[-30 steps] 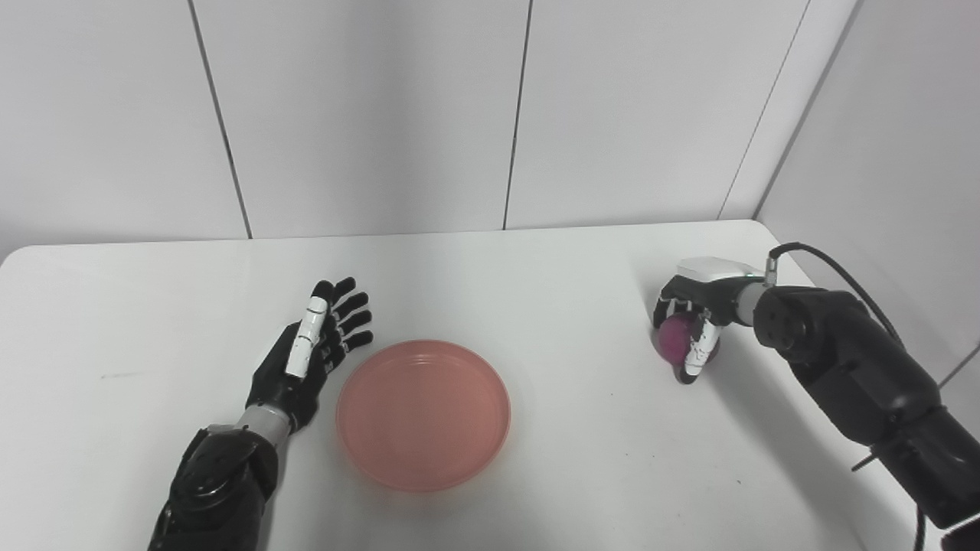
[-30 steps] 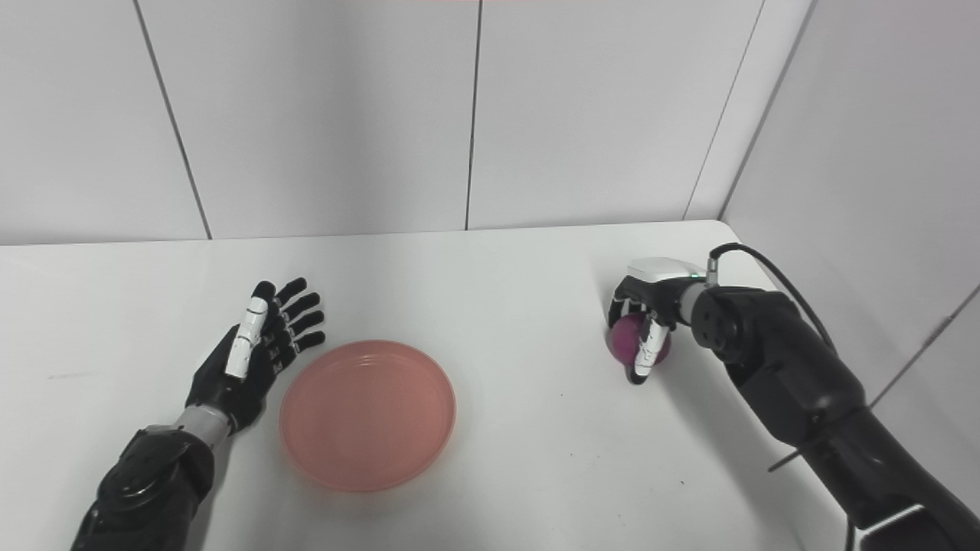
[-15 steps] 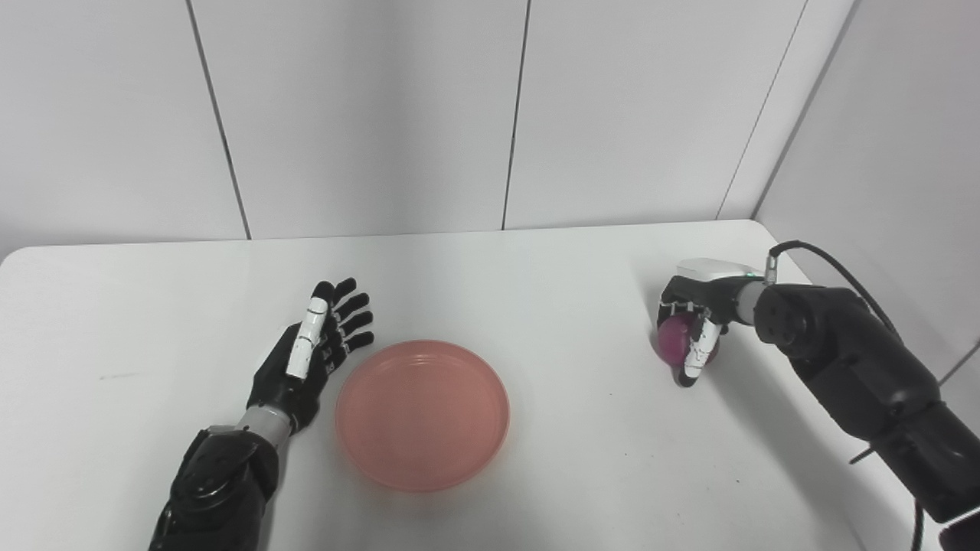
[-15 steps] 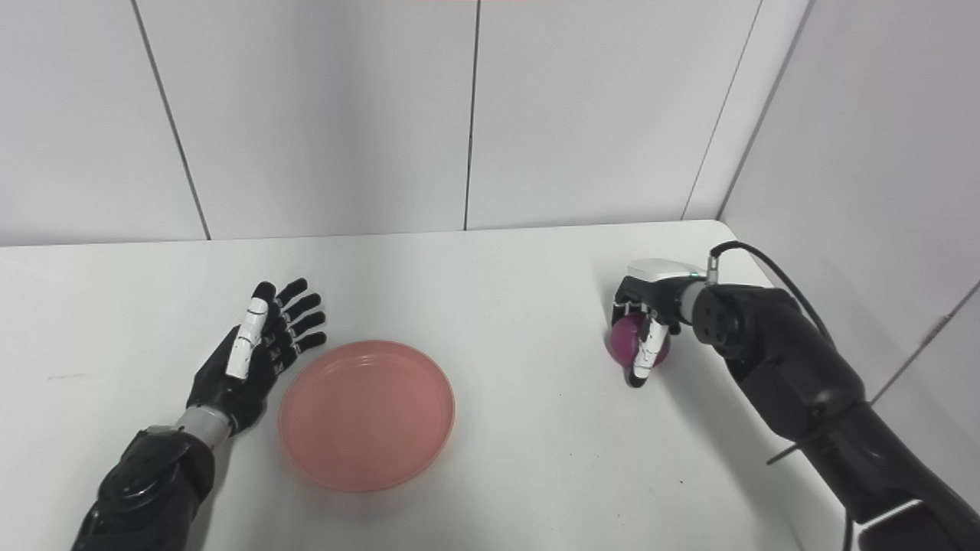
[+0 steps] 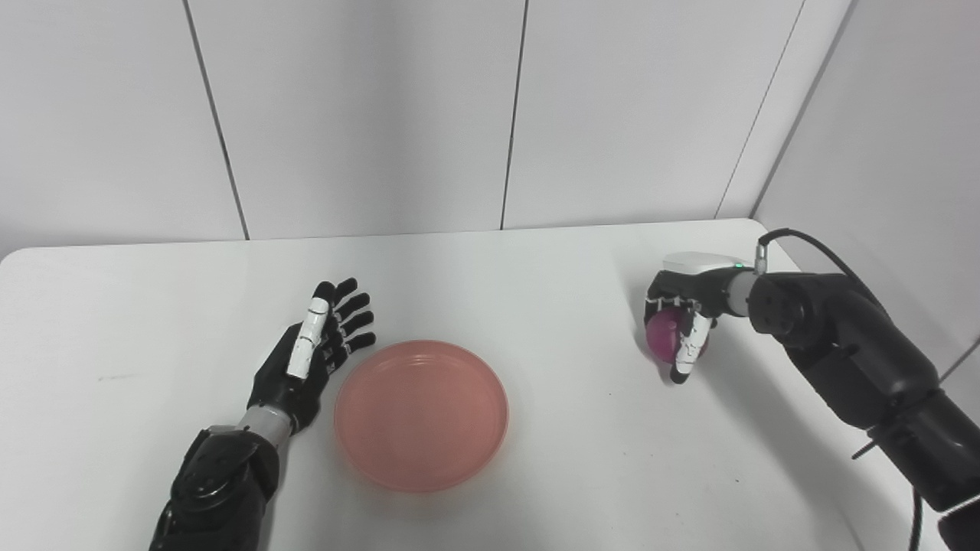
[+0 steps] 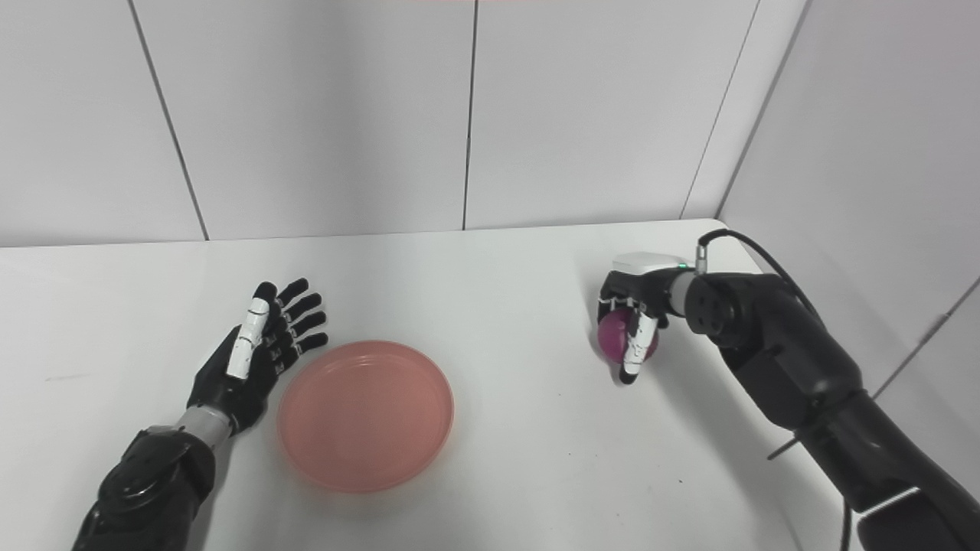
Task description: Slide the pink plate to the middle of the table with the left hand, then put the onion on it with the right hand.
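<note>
My right hand (image 5: pixel 684 315), black with white plates along the fingers, is curled around the one round purple-magenta onion (image 5: pixel 663 334), over the right part of the smooth white table (image 5: pixel 551 283). The fingers wrap over the onion's top and down its far left side, and the thumb reaches down toward the tabletop beneath it. The onion's skin looks smooth and faintly glossy, and most of its left face shows between the fingers. Whether it rests on the table or is just clear of it, I cannot tell.

My left hand (image 5: pixel 312 356) lies low over the table on the left, palm turned toward the right, fingers straight and fanned slightly apart, holding nothing. Its fingertips point to the far side. It sits just beside the left rim of the single round, shallow pink plate (image 5: pixel 420 414), with a thin strip of table showing between them.

The plate is matte, salmon-pink, with a low raised rim and a flat bare floor. It lies near the middle of the table, a little to the left and toward the near edge, well apart from the onion.

A black cable (image 5: pixel 811 244) loops up from my right wrist. Behind the table stand plain pale wall panels (image 5: pixel 367 115) with dark vertical seams.
</note>
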Tool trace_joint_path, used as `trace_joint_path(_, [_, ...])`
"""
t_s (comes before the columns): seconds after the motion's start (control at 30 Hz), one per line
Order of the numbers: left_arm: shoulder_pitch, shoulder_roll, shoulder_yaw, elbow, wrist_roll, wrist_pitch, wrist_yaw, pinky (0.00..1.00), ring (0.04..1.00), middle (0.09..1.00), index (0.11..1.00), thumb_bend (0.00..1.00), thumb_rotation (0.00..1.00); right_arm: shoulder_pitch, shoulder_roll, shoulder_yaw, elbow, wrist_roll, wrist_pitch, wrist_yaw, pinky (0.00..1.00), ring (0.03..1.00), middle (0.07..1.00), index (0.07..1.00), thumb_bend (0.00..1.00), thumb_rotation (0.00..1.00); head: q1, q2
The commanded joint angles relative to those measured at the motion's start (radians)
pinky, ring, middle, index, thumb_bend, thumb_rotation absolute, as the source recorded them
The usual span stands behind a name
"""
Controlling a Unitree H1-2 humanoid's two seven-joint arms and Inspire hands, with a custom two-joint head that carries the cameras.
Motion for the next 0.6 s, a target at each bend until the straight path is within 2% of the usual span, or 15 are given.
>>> trace_joint_path(0.0, [0.072, -0.011, -0.018, 0.086, 0.012, 0.102, 0.002, 0.82, 0.891, 0.913, 0.904, 0.68, 0.94, -0.08, -0.032, -0.016, -0.055, 0.0, -0.022, 0.014, 0.27, 0.37, 0.45, 0.533, 0.52, 0.0, 0.002, 0.0])
trace_joint_path(0.27, [0.071, -0.018, -0.019, 0.092, 0.015, 0.097, 0.006, 0.82, 0.889, 0.916, 0.908, 0.67, 0.94, -0.144, -0.005, -0.014, -0.148, 0.013, -0.028, 0.052, 0.27, 0.354, 0.444, 0.533, 0.52, 0.0, 0.01, -0.002])
trace_joint_path(0.57, [0.077, -0.03, -0.025, 0.089, 0.021, 0.092, 0.01, 0.83, 0.895, 0.921, 0.908, 0.67, 0.94, -0.191, 0.023, -0.003, -0.219, 0.015, -0.071, 0.055, 0.29, 0.36, 0.437, 0.527, 0.53, 0.0, 0.031, -0.002])
